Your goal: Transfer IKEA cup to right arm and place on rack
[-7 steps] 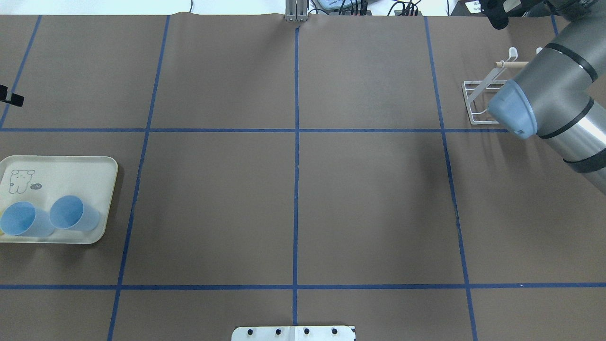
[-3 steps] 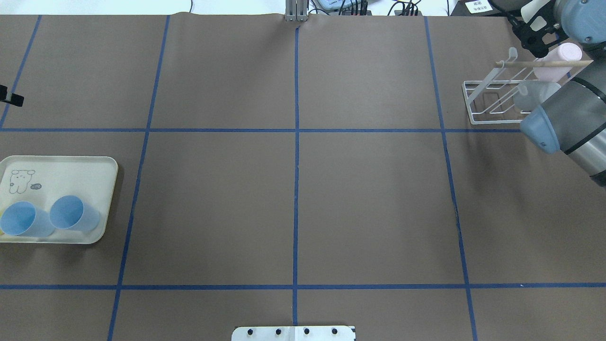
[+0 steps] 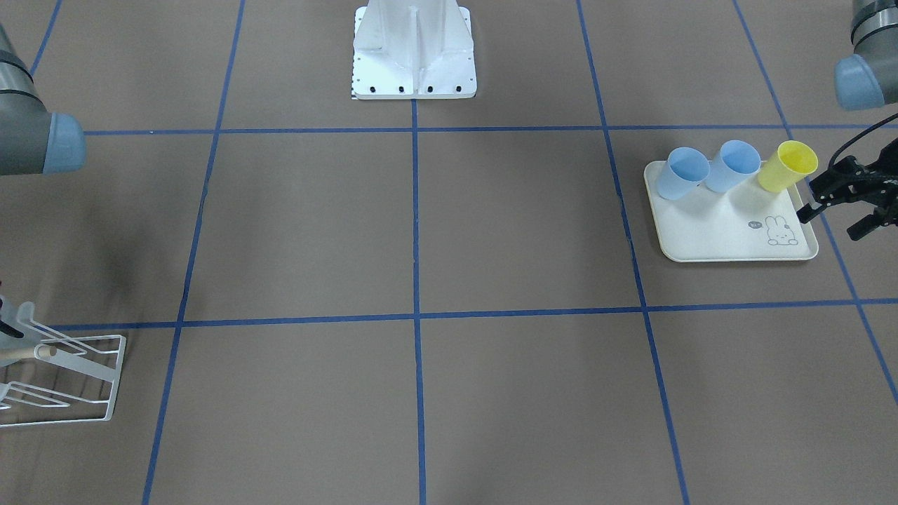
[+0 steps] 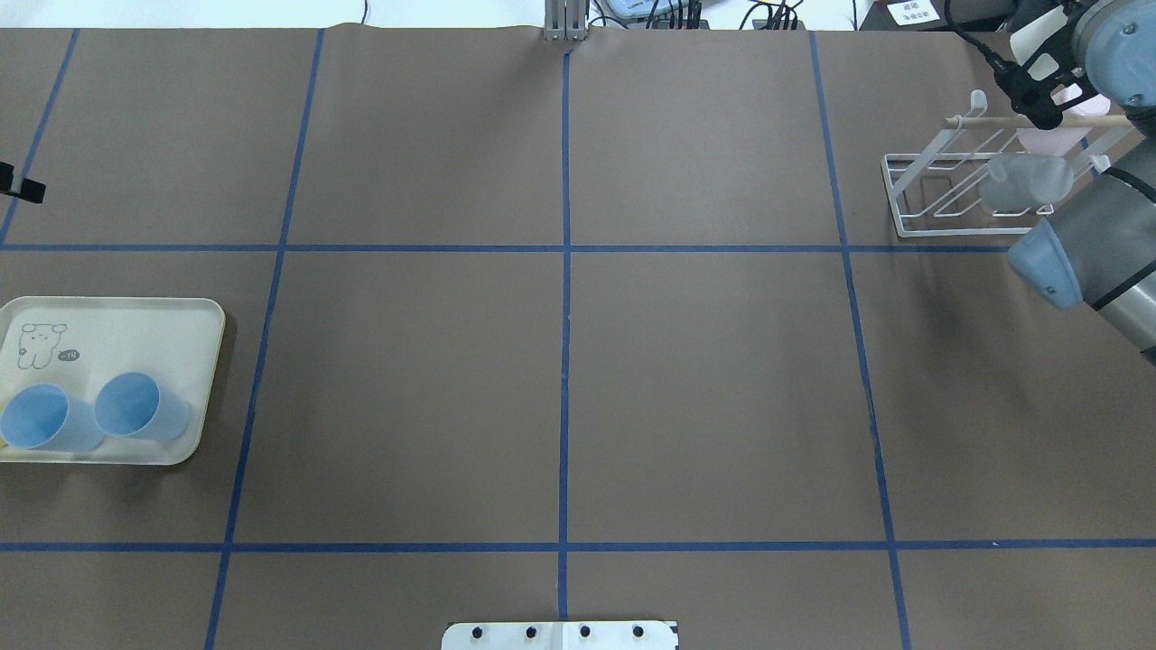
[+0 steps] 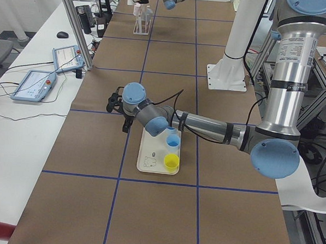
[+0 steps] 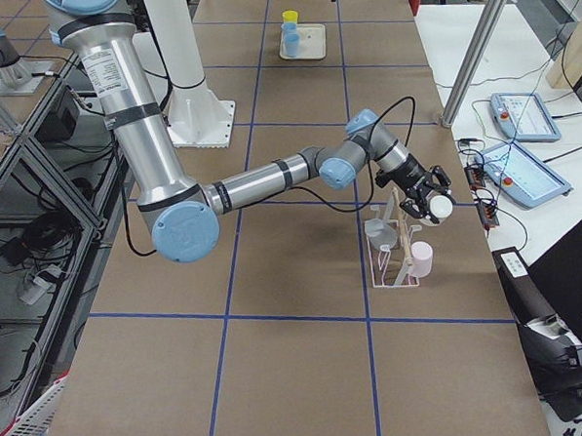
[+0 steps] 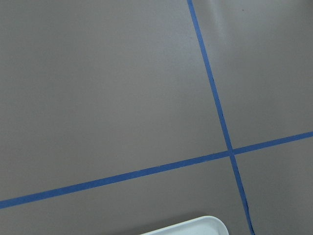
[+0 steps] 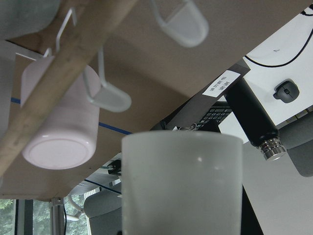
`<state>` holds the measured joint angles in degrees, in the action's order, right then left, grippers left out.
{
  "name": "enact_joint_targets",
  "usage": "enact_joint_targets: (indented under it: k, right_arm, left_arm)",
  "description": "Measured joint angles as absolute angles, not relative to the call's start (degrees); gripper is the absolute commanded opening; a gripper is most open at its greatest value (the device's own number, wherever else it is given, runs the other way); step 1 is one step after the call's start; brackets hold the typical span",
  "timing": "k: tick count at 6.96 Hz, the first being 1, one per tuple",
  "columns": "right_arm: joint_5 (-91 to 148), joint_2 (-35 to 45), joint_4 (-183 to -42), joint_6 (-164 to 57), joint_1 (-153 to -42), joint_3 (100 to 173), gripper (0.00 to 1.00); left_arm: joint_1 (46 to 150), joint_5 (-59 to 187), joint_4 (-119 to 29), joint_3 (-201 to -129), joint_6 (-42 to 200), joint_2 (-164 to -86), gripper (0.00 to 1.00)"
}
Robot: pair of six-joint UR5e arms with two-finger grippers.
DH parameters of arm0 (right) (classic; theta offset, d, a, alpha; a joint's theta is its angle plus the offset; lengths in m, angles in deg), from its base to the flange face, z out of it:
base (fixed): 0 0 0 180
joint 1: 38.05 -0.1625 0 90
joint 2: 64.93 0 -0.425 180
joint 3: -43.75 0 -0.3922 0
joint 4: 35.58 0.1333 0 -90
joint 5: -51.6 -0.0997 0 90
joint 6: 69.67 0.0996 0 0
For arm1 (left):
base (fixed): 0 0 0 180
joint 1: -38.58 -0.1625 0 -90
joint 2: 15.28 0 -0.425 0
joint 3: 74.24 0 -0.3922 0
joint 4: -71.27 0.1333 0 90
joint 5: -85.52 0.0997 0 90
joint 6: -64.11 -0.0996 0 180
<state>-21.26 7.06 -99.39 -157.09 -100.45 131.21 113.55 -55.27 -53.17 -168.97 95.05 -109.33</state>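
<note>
My right gripper (image 4: 1037, 72) is shut on a translucent white IKEA cup (image 8: 182, 183), held above the far end of the white wire rack (image 4: 903, 194), next to its wooden dowel (image 8: 63, 83). The right arm (image 4: 1084, 244) comes in from the right edge. On the rack hang a pink cup (image 4: 1048, 140) and a clear cup (image 4: 1030, 179). My left gripper (image 3: 833, 221) stands open and holds nothing, just beside the cream tray (image 3: 729, 242) that holds two blue cups (image 3: 684, 175) and a yellow cup (image 3: 787, 166).
The table is brown paper with a blue tape grid (image 4: 564, 248). The robot's white base plate (image 3: 414, 84) sits at the near middle edge. Control pendants and cables (image 6: 525, 118) lie on the bench past the table's far edge, close behind the rack.
The right arm swung to the right, its elbow uncovering the rack and the cups on it. The right gripper moved right and down to the dowel's far end. The left side is unchanged.
</note>
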Motion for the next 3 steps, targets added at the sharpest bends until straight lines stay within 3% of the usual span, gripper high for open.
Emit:
enact_joint_targets:
  k: [3]
  right_arm:
    - [-21.2,7.3,-99.4,-156.1,-99.7,130.2,0.29]
  left_arm:
    - [113.5,-55.3,-53.2,-168.8,95.1,-109.3,1.0]
